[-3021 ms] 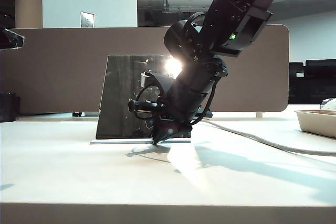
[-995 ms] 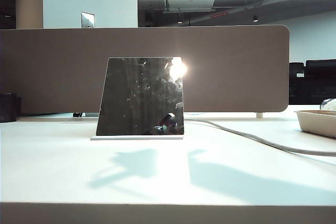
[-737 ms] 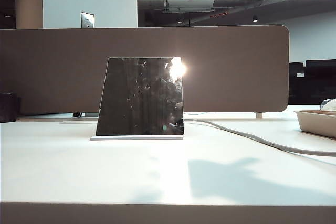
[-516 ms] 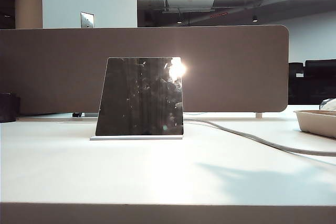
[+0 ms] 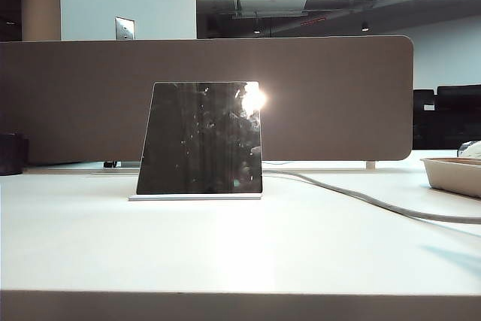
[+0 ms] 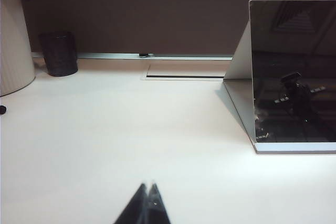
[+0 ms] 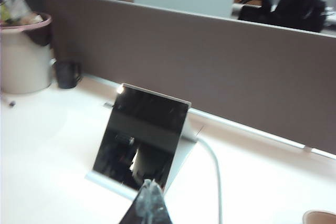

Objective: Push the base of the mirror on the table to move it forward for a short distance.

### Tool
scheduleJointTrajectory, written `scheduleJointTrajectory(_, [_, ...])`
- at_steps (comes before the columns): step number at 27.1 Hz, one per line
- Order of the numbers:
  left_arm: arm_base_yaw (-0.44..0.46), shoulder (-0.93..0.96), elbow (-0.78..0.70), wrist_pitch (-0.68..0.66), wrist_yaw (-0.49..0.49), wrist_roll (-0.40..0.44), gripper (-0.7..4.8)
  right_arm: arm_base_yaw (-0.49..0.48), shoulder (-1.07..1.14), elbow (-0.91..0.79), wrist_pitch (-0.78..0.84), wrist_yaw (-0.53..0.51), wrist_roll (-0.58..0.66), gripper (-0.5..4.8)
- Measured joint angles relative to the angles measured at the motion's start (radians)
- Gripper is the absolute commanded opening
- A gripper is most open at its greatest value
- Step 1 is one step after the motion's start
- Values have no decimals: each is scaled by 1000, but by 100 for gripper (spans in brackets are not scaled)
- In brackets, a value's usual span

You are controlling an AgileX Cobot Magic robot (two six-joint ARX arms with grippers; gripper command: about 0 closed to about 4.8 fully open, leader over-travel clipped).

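The mirror (image 5: 201,139), a dark glossy trapezoid with a bright glare near its top right corner, stands upright on the white table (image 5: 240,246). Its thin white base (image 5: 195,198) lies flat under it. Neither arm shows in the exterior view. The left wrist view has the mirror (image 6: 294,72) and base (image 6: 295,147) off to one side, with my left gripper (image 6: 148,186) shut, empty and well apart from them. In the right wrist view my right gripper (image 7: 148,183) is shut and empty, raised in front of the mirror (image 7: 144,135) and its base (image 7: 107,183).
A wide brown partition (image 5: 338,95) runs behind the mirror. A white cable (image 5: 361,199) trails across the table to the right. A beige tray (image 5: 455,174) sits at the right edge. A dark cup (image 5: 10,154) stands far left, and a large pale pot (image 7: 23,56) beside it.
The right arm, which was down at the mirror's base, has lifted out of the exterior view. Its shadow has slid to the table's right edge. The mirror's base now sits slightly further back.
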Motion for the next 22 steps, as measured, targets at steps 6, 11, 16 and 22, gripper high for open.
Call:
scheduleJointTrajectory(6, [0,0,0,0,0,0,-1,0,-80,-137,71,158,0,-1])
scheduleJointTrajectory(11, [0,0,0,0,0,0,-1,0,-94,-159,-13,165,10,-1])
scheduleJointTrajectory(16, [0,0,0,0,0,0,-1,1,-95,-160,-143,166,13,-1])
scheduleJointTrajectory(22, [0,0,0,0,0,0,-1,1,-95,-160,-209,166,14,-1])
